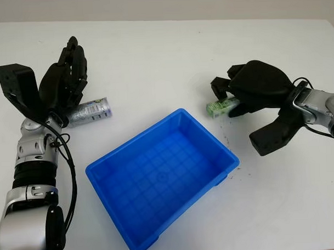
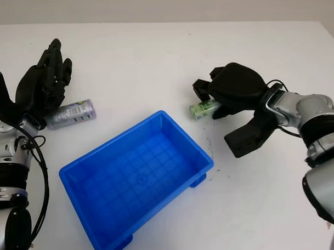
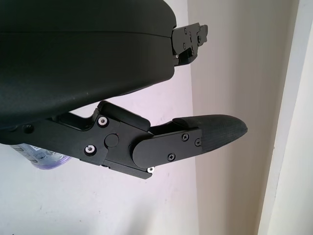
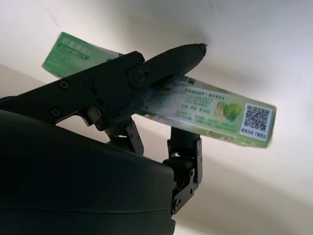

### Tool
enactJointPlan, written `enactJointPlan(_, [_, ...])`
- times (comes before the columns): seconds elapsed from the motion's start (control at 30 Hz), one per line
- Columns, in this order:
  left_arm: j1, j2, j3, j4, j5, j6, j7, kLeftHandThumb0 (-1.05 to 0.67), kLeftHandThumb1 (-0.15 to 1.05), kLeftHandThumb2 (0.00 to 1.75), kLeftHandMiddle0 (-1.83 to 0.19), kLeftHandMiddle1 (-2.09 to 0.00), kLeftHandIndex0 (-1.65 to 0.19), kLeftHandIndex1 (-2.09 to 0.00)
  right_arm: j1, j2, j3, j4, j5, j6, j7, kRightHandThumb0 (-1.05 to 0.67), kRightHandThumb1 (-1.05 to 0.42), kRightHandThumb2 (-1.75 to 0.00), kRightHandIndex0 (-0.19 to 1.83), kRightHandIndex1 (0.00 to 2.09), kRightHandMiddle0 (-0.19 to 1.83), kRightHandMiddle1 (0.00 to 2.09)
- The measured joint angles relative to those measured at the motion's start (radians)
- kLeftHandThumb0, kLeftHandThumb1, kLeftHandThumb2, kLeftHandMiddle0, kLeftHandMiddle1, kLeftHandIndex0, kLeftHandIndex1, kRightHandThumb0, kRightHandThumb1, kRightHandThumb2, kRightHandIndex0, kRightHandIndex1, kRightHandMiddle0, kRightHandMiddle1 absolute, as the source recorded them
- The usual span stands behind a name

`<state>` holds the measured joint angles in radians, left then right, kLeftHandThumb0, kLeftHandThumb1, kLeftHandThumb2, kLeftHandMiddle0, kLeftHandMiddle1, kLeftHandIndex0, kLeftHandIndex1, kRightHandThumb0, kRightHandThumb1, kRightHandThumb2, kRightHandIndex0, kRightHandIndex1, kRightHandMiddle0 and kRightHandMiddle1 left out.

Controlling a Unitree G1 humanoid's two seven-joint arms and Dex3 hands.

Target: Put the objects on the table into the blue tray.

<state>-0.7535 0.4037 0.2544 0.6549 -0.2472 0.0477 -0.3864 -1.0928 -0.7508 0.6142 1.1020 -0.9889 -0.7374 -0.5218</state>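
The right hand (image 1: 240,95) grips a green box (image 4: 210,110) just beside the blue tray's (image 1: 132,236) far corner, while the left hand (image 1: 64,79), open, hovers over a can (image 1: 92,111) on the table (image 1: 153,54).

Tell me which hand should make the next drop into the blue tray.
Right. The right hand already grips the green rectangular box beside the blue plastic tray; the left hand is open above the silver can.
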Motion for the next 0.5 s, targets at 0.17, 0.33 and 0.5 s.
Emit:
enactJointPlan(0.17, [0.0,0.001,0.001,0.001,0.0,0.0,0.0,-0.72,1.05,0.61,0.19,0.0,0.19,0.0,-0.048,0.017,-0.112,-0.031,0.154,-0.021,0.06,-0.44,-1.05,-0.23,1.06,2.09,0.77,2.09])
enactJointPlan(0.33, [0.0,0.001,0.001,0.001,0.0,0.0,0.0,-0.72,1.05,0.61,0.19,0.0,0.19,0.0,-0.056,0.056,-0.232,-0.114,0.372,-0.048,0.247,-0.42,-1.05,-0.31,1.15,2.09,0.85,2.09])
enactJointPlan(0.5, [0.0,0.0,-0.001,0.0,0.0,0.0,0.003,-0.73,1.05,0.61,0.19,0.0,0.19,0.0,-0.032,0.105,-0.359,-0.357,0.628,0.054,0.52,-0.44,-1.05,-0.33,1.21,2.09,0.62,2.09])
